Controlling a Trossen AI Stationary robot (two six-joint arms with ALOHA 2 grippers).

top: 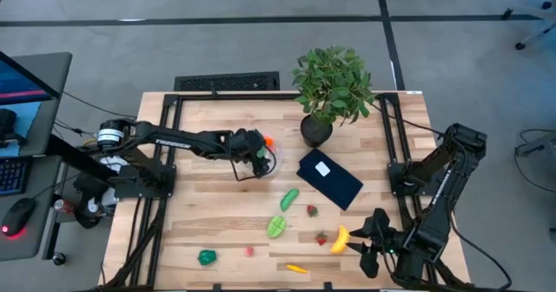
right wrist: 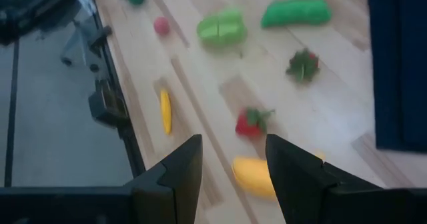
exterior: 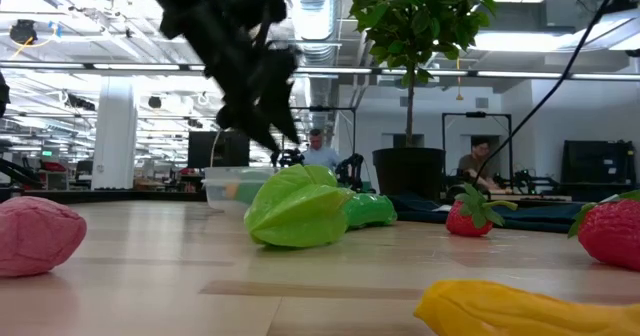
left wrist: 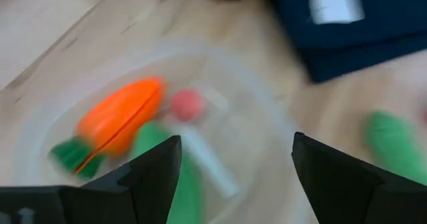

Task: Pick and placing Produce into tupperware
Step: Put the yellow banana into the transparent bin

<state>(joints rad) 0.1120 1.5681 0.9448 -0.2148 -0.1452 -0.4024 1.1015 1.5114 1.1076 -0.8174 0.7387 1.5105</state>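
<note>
The clear round tupperware (top: 268,163) sits mid-table. In the left wrist view it (left wrist: 47,124) holds an orange carrot (left wrist: 123,114), a small red piece (left wrist: 187,104) and a green piece (left wrist: 157,147). My left gripper (top: 254,157) (left wrist: 233,164) hovers open over it, holding nothing. More produce lies on the near half of the table: cucumber (top: 289,198), a green cut fruit (top: 276,228), two strawberries (top: 312,210) (top: 321,238), a banana (top: 340,238). My right gripper (top: 365,242) (right wrist: 233,161) is open just right of the banana (right wrist: 253,177).
A dark blue flat rectangle with a white label (top: 330,177) lies right of the tupperware, with the potted plant (top: 332,92) behind it. A green pepper (top: 207,257), a small pink piece (top: 249,250) and a small yellow-orange piece (top: 296,268) lie near the near edge.
</note>
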